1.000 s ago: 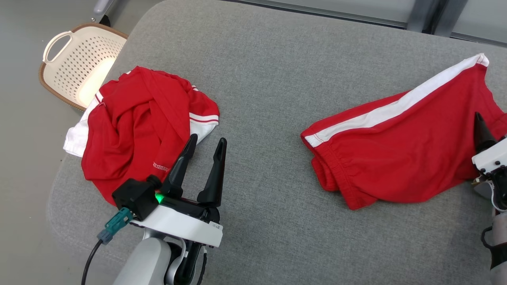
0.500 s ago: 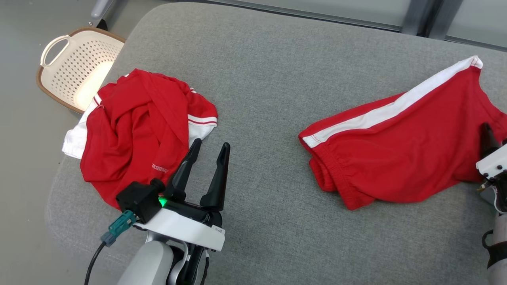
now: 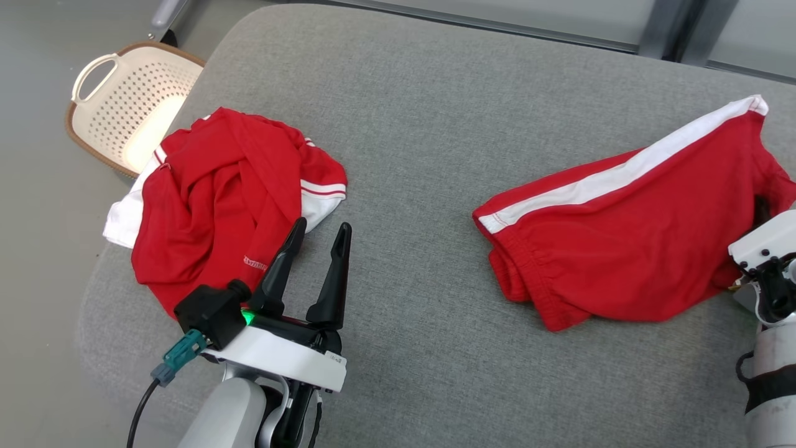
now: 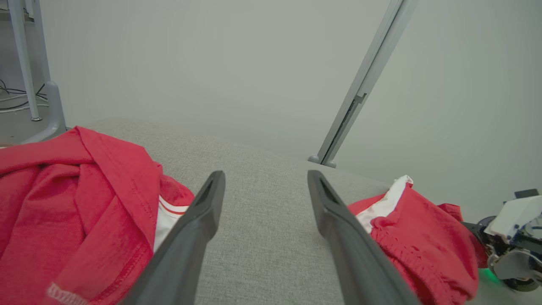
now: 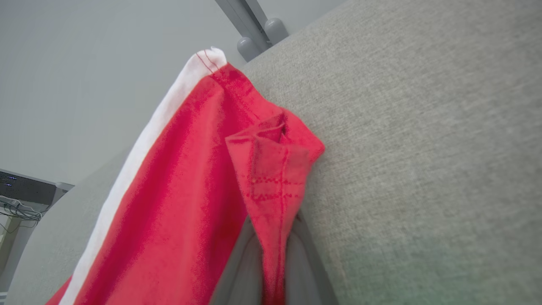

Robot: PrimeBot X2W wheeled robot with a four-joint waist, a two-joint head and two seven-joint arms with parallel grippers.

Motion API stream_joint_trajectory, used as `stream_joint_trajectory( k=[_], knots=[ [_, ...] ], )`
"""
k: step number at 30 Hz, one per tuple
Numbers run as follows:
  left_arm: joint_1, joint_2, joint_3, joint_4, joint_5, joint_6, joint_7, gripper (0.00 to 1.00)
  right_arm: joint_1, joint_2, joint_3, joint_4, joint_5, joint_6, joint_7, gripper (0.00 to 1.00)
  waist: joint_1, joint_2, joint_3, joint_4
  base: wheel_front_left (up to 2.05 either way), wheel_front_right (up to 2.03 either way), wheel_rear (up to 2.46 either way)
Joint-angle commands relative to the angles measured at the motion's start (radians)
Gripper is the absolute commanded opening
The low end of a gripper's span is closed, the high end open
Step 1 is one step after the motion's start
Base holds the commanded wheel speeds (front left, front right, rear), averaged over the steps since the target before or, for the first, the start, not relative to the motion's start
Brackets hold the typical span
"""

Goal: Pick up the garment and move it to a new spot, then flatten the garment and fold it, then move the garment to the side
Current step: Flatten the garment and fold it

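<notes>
We take the task's garment to be the red cloth shorts with a white side stripe (image 3: 622, 249). They lie rumpled at the right of the head view on the grey woven-fabric cushion (image 3: 423, 124), gathered waistband toward the centre and leg hem running to the upper right. The right tool (image 5: 271, 254) is clamped on a fold of red cloth at the shorts' leg end, at the right edge of the head view; in the right wrist view the pinched fold rises between its 2 fingers. The left tool (image 3: 322, 227) stands spread and empty at the lower left, just beside a crumpled red-and-white shirt (image 3: 217, 205). We judge the shorts light, limp and not fragile. They will sag and trail from 1 pinch, so a hold at 2 places, waistband end and hem, should spread them better, and the elastic band looks the firmest place to grip. The cushion's coarse weave will likely drag on the cloth, which helps smoothing but may bunch it when slid. A cream perforated plastic basket (image 3: 143, 81) sits on the pale grey floor (image 3: 37, 249) at the upper left, and grey metal posts (image 3: 659, 25) cross the upper right.
</notes>
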Motion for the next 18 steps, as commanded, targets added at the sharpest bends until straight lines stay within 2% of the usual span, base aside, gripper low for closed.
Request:
stream_joint_trajectory(
  k=[1, 10, 18],
  knots=[
    [-0.005, 0.003, 0.004, 0.002, 0.009, 0.004, -0.002, 1.0, 0.023, 0.01, 0.01, -0.001, 0.025, -0.001, -0.017, 0.0, 0.0, 0.0, -0.01, -0.013, 0.0, 0.0, 0.0],
    [0.012, 0.003, 0.011, 0.012, 0.029, -0.002, -0.002, 1.0, 0.1, -0.016, 0.041, -0.074, 0.135, -0.001, -0.136, 0.0, 0.0, 0.0, -0.061, -0.082, 0.0, 0.0, 0.0],
    [0.04, 0.003, 0.029, 0.028, 0.052, -0.008, -0.002, 1.0, 0.217, -0.012, -0.031, -0.115, 0.098, -0.001, -0.21, 0.0, 0.0, 0.0, -0.123, -0.144, 0.0, 0.0, 0.0]
  ],
)
